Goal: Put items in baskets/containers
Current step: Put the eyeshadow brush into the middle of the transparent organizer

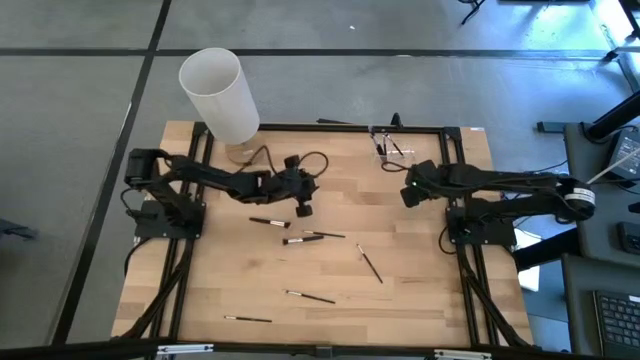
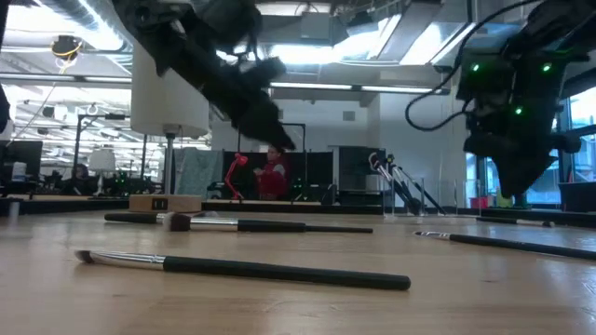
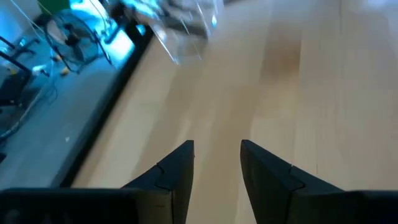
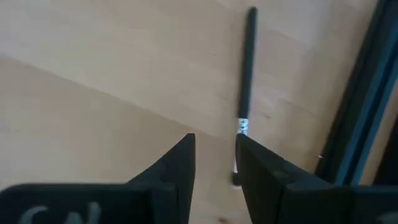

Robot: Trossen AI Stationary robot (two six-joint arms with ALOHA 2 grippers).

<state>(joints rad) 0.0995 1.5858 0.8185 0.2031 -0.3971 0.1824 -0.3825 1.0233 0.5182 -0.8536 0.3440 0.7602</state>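
From above I see the wooden table (image 1: 420, 300) with a tall white cylinder (image 1: 219, 93) standing at its far left corner, near the base of my left arm. The small clear holder (image 1: 388, 145) stands at the far edge right of the middle, with a few brushes leaning in it.

Seven brushes lie loose on the wood, well apart from the holder. One (image 1: 269, 222) lies across the table just beside the left gripper (image 1: 302, 209), two (image 1: 304, 238) just in front of it, also across. A brush (image 1: 370, 263) in the middle lies diagonal. Two more (image 1: 310, 296) (image 1: 247, 319) rest nearer the front edge, both lengthwise across.

The left gripper hangs above bare wood, its fingers (image 3: 180, 168) spread a little with nothing between.

The right gripper (image 4: 214, 165) is near the holder, fingers a narrow gap apart, empty. Just beyond its tips a brush (image 4: 246, 81) lies beside the black frame rail (image 4: 364, 93), its handle pointing away from the gripper.
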